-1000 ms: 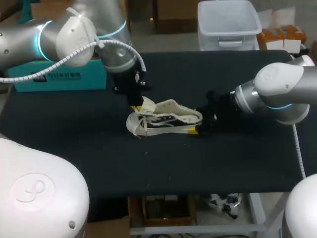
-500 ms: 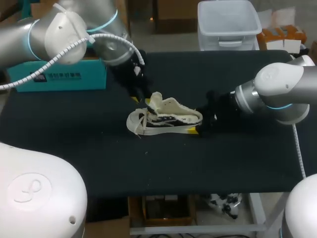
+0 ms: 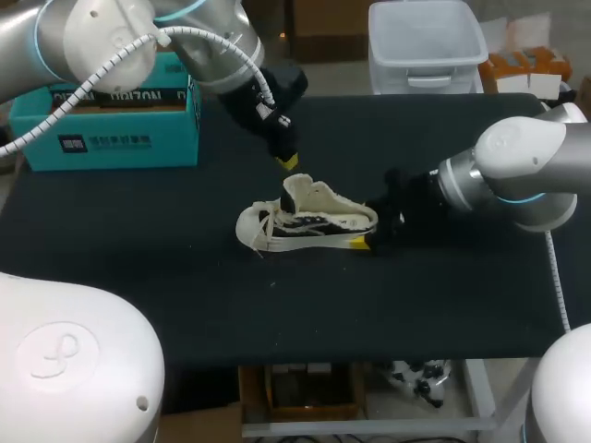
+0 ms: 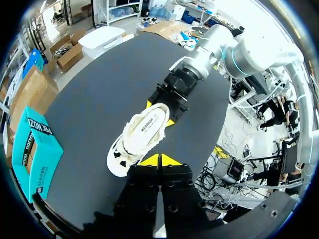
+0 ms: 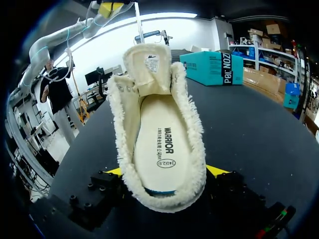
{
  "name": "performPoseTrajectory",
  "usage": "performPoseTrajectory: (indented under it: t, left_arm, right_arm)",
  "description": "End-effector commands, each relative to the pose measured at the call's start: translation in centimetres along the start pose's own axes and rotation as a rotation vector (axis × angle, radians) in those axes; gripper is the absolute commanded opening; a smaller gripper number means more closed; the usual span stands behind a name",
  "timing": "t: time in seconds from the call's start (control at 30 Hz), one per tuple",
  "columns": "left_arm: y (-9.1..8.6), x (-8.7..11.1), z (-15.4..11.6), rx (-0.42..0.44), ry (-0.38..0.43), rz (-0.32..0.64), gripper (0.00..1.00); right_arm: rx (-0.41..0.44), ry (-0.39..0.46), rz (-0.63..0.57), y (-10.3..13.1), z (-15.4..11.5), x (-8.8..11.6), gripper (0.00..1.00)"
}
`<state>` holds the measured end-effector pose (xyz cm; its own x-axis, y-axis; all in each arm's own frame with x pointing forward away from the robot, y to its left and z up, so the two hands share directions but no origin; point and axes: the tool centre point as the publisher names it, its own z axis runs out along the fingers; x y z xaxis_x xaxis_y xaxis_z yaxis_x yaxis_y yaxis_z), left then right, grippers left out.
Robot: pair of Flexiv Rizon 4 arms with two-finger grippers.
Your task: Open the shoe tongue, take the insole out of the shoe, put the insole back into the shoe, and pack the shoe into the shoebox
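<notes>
1. Cream fleece-lined shoe with black sides stands on its sole on the dark worktop; its cream tongue is raised, so the shoe's mouth looks open; the teal cardboard shoebox sits well apart, off past the shoe's toe end.
2. Right gripper is at the shoe's heel, its yellow-tipped fingers pressed on the heel from both sides; left gripper hangs above the tongue, apart from it, fingers closed tip to tip on nothing.
3. Pale printed insole lies flat inside the shoe; lifting it out is, I judge, the step in hand.
4. To do it well: part the left fingers narrowly; come down into the shoe's mouth clear of the tongue; pinch only the insole's edge, not the fleece; peel upward slowly while the right fingers pin the heel.
</notes>
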<state>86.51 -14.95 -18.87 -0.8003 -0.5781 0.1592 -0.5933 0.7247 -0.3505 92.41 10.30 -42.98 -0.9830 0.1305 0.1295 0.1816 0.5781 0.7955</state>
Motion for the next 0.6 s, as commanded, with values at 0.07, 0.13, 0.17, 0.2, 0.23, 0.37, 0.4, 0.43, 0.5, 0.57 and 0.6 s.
performPoseTrajectory:
  t: [0.07, 0.13, 0.17, 0.2, 0.23, 0.37, 0.4, 0.43, 0.5, 0.57, 0.6]
  left_arm:
    - [-1.7, -0.9, 1.2, -0.188, 0.126, 0.482, 0.0]
    - [-1.7, -0.9, 1.2, -0.188, 0.126, 0.482, 0.0]
    - [-1.7, -0.9, 1.2, -0.188, 0.126, 0.482, 0.0]
    - [-1.7, -0.9, 1.2, -0.188, 0.126, 0.482, 0.0]
    - [-1.7, -0.9, 1.2, -0.188, 0.126, 0.482, 0.0]
    - [-1.7, -0.9, 1.2, -0.188, 0.126, 0.482, 0.0]
    - [-1.8, -1.0, 1.7, -0.184, 0.128, 0.474, 0.0]
    - [-1.6, -1.0, 2.1, -0.181, 0.135, 0.498, 0.0]
    - [-1.2, -1.3, 2.6, -0.157, 0.146, 0.515, 0.0]
    - [-0.7, -1.6, 3.4, -0.143, 0.139, 0.518, 0.0]
    - [-0.4, -1.8, 3.7, -0.139, 0.143, 0.517, 0.0]
  right_arm:
    - [-0.004, 0.001, 0.0, -0.6, 0.3, -0.2, 0.0]
    - [-0.004, 0.001, 0.0, -0.6, 0.3, -0.2, 0.0]
    - [-0.004, 0.001, 0.0, -0.6, 0.3, -0.2, 0.0]
    - [-0.004, 0.001, 0.0, -0.6, 0.3, -0.2, 0.0]
    - [-0.004, 0.001, 0.0, -0.6, 0.3, -0.2, 0.0]
    - [-0.004, 0.001, 0.0, -0.6, 0.3, -0.2, 0.0]
    - [-0.004, 0.001, 0.0, -0.6, 0.3, -0.2, 0.0]
    - [-0.004, 0.001, 0.0, -0.6, 0.3, -0.2, 0.0]
    - [-0.004, 0.001, 0.0, -0.6, 0.3, -0.2, 0.0]
    - [-0.004, 0.001, 0.0, -0.6, 0.3, -0.2, 0.0]
    - [-0.004, 0.001, 0.0, -0.6, 0.3, -0.2, 0.0]
